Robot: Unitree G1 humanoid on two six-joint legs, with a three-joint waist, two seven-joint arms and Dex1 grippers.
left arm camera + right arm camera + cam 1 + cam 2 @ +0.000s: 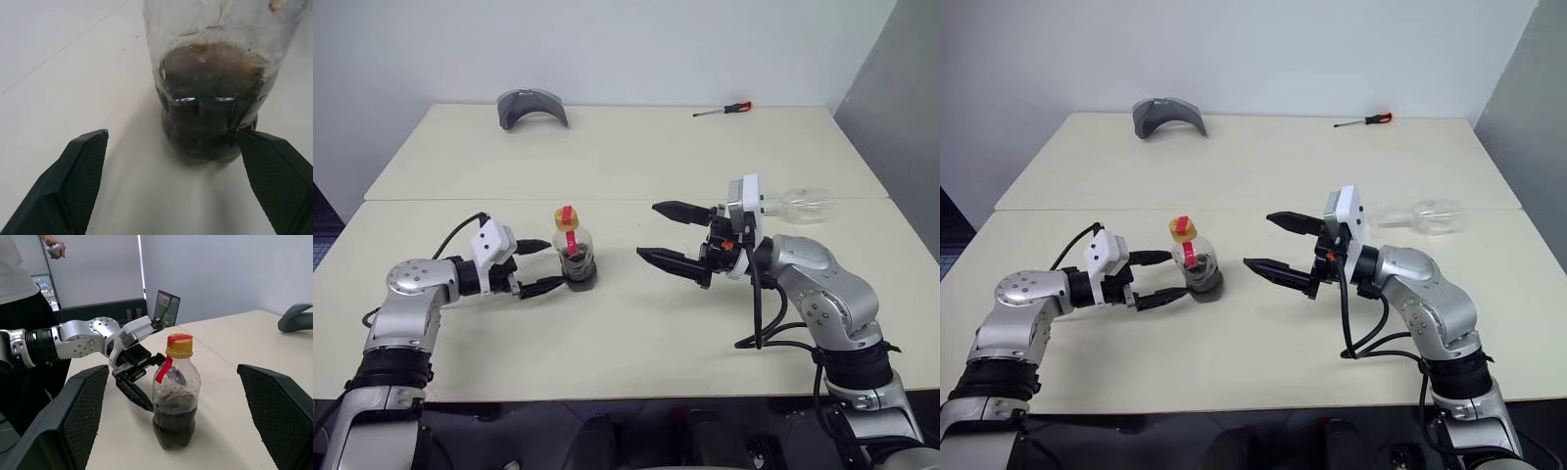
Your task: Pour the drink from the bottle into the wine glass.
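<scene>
Bottle [575, 257]: upright on the desk [636, 166], cap still on, just beyond the left gripper [541, 266] fingertips.
Grippers: both spread, holding nothing.
Risk: an off-centre close could tip the bottle.

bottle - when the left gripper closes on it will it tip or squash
The bottle probably won't tip easily: it stands upright and squat, with the dark drink low in its body. The clear thin-looking wall above the liquid may dent under the open left gripper. The round smooth sides might slip.
</scene>
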